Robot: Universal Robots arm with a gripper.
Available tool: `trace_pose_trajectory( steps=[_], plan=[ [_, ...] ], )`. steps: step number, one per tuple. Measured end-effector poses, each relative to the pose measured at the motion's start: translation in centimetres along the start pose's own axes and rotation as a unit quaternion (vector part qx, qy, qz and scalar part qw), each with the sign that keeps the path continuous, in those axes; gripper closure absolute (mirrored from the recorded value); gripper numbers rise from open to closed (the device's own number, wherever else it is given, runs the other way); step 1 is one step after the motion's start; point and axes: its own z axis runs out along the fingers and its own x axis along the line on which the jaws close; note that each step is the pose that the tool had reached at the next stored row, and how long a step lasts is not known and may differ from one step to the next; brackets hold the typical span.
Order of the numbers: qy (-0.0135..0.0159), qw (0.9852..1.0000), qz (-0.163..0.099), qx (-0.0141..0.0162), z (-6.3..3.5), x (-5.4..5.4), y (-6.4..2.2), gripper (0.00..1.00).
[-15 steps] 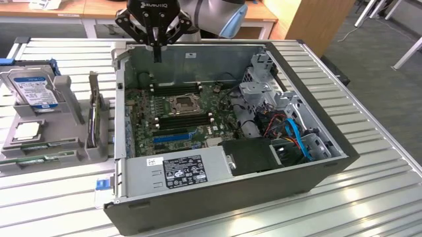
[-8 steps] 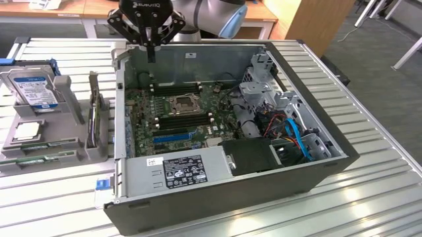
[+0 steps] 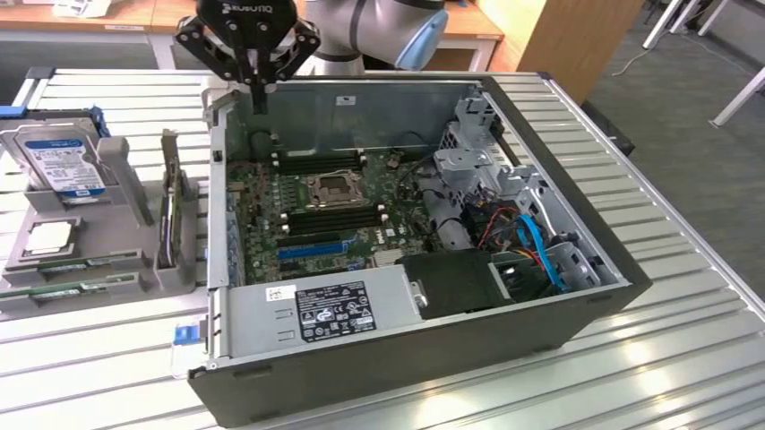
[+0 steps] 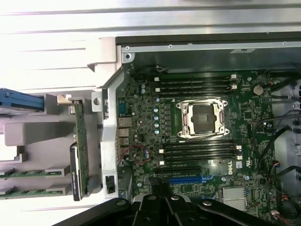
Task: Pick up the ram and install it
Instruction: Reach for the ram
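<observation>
Zero gap between the jaws: the gripper is pinched fully closed with nothing in it, hanging over the rear wall of the open computer case. The ram and its twin stick stand on edge in the grey holder just outside the case, on the exterior view's left, near the hard drive.

The arm is smooth silver-grey metal with a light blue joint cap, ending in a black gripper with jointed linkage fingers and white lettering.
</observation>
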Motion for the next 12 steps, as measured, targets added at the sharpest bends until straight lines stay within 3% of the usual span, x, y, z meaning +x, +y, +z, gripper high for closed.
trace_pose_trajectory(
  steps=[12],
  plan=[
    [0.0, 1.0, 0.0, 0.0, -0.03, 2.1, -0.15, 0.9]
  ],
)
